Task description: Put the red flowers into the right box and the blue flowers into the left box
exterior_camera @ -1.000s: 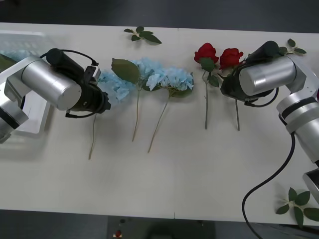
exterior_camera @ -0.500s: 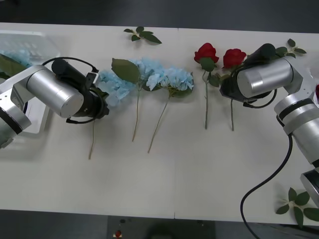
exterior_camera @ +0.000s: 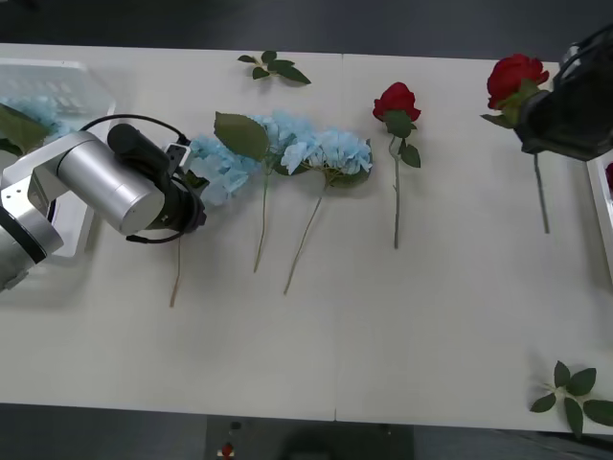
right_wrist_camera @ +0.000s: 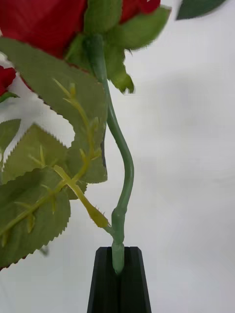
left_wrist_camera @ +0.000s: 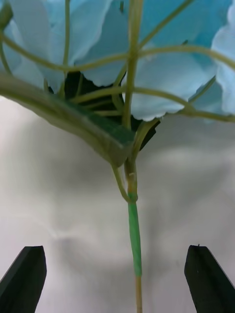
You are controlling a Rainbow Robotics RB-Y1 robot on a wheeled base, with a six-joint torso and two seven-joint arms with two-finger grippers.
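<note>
My right gripper sits at the table's far right, shut on the stem of a red flower held off the table, its stem hanging down. In the right wrist view the black fingers pinch the green stem below the red bloom. A second red flower lies mid-table. Three blue flowers lie in a row. My left gripper hovers over the leftmost one, open, its stem between the spread fingers. The left box holds a blue flower. The right box shows its rim.
Loose green leaf sprigs lie at the table's far edge and at the near right corner. The near half of the white table is bare. The table's front edge runs along the bottom of the front view.
My right gripper has lifted its red flower off the table and carried it right, toward the right box. The left arm has barely shifted over the leftmost blue flower.
</note>
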